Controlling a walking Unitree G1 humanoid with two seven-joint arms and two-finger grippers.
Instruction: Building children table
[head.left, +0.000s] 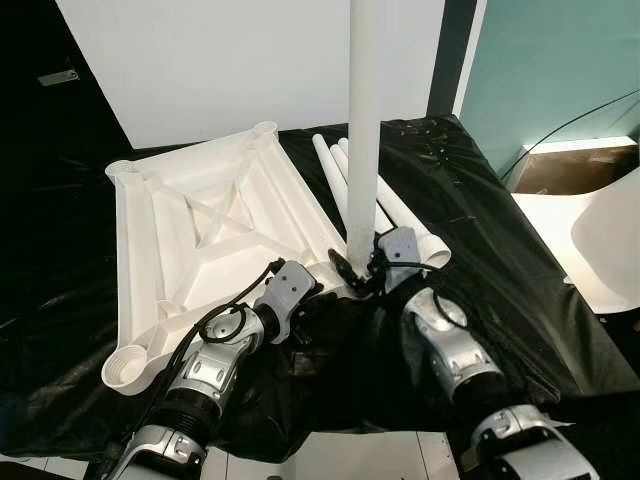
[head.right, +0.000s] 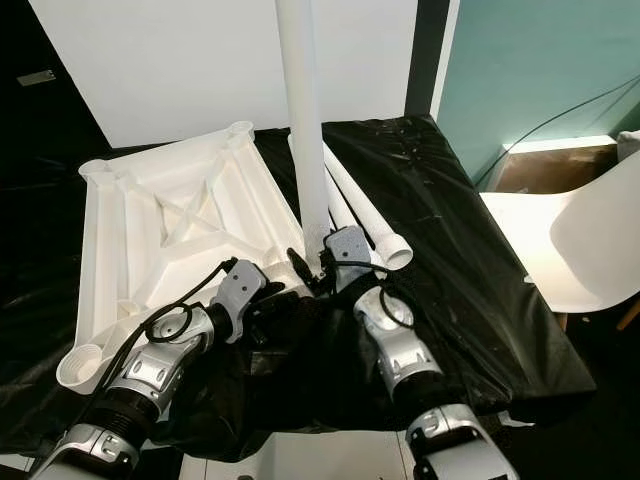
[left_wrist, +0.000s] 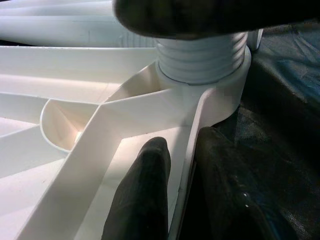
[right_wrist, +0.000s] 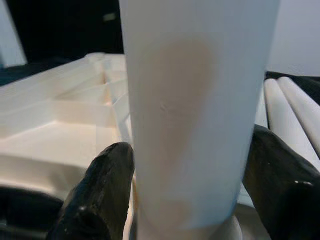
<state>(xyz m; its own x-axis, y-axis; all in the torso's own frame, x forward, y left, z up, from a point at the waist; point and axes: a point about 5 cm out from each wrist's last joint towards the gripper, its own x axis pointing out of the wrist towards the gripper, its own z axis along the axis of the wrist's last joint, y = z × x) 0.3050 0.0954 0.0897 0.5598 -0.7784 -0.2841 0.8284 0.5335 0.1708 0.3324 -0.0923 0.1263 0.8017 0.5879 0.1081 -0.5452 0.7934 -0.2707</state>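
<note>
Left gripper (left_wrist: 172, 195): fingers pinched on a rib wall of the upturned white tabletop (head.left: 200, 240), just below the corner socket. Right gripper (right_wrist: 185, 195): beside it at that same corner, fingers clamped on either side of an upright white leg (head.left: 362, 120) whose threaded end sits in the socket. Beyond the right gripper, loose legs (head.right: 365, 215) lie on the black sheet (head.left: 480, 200), touching the tabletop's edge.

Bright, even indoor light on sharp head views; close-up wrist views soft, shadowed at edges.
</note>
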